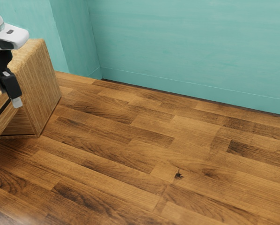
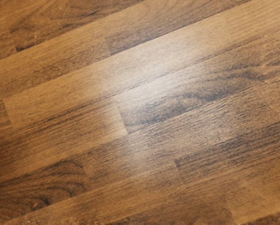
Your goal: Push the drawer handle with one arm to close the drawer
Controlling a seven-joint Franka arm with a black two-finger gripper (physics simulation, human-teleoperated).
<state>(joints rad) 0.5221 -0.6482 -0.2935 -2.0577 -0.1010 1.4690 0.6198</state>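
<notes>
The black claw (image 1: pixel 17 101) is hanging at the far left of the exterior view, below the white end of the arm (image 1: pixel 12 38), and its pale tip is pointing downward at a slant. I cannot tell from here whether it is open or closed. It is showing in front of the wooden cabinet (image 1: pixel 40 79), and its tip is overlapping the drawer (image 1: pixel 8 117) in my line of sight; whether the two are touching, I cannot tell.

The drawer is sitting low in the cabinet, by the exterior view's left edge, and it is looking partly pulled out, with a dark gap showing beside its pale wooden edge. Part of it is running out of sight there, and I am not able to make out its handle.

The cabinet is standing on a brown plank floor (image 1: pixel 130 154), its striped side panel facing the exterior view's right. Behind, a turquoise wall (image 1: pixel 191 42) is rising from a matching baseboard (image 1: pixel 177 89). A small dark knot (image 1: pixel 178 175) is marking one plank, well apart from the cabinet. In the wrist view, a whitish sheen (image 2: pixel 154 70) is spreading across the planks.
</notes>
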